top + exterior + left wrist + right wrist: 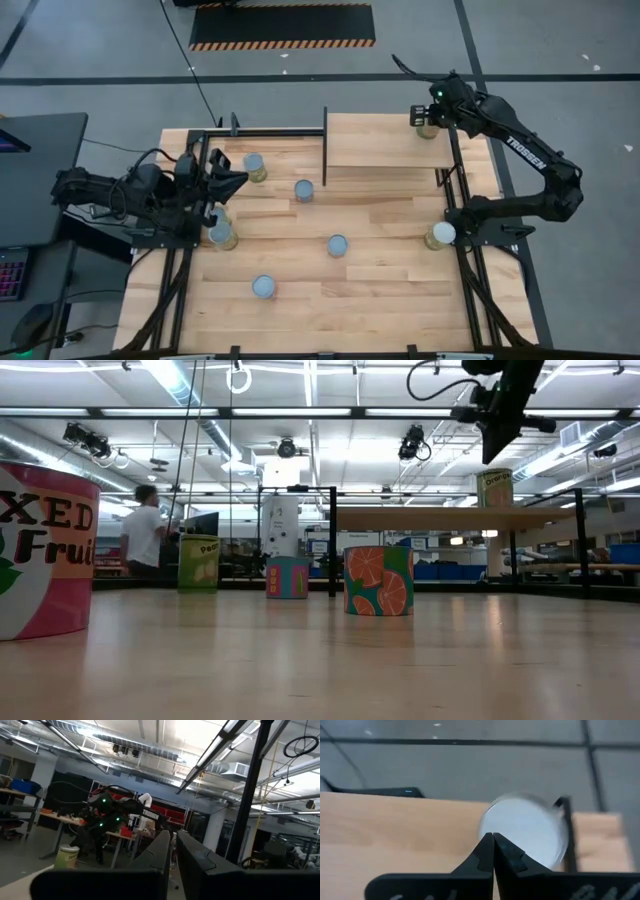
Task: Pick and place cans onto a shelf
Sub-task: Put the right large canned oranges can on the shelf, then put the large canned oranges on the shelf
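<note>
The shelf (385, 142) is a pale wood platform at the table's far right, with a dark upright panel (324, 146) on its left edge. One yellow-green can (427, 126) stands upright on the shelf near its far right corner; it also shows in the low view (494, 488) and the right wrist view (527, 832). My right gripper (434, 106) is shut and empty just above that can, clear of it in the low view (497, 445). My left gripper (238, 182) is shut and empty at the table's left side, pointing right. Several cans stand upright on the table.
Cans stand on the tabletop at the far left (255, 166), the middle (304, 190) (337, 245), the near left (263, 288), beside the left arm (222, 236) and by the right arm's base (440, 235). A person (145, 535) stands far behind the table.
</note>
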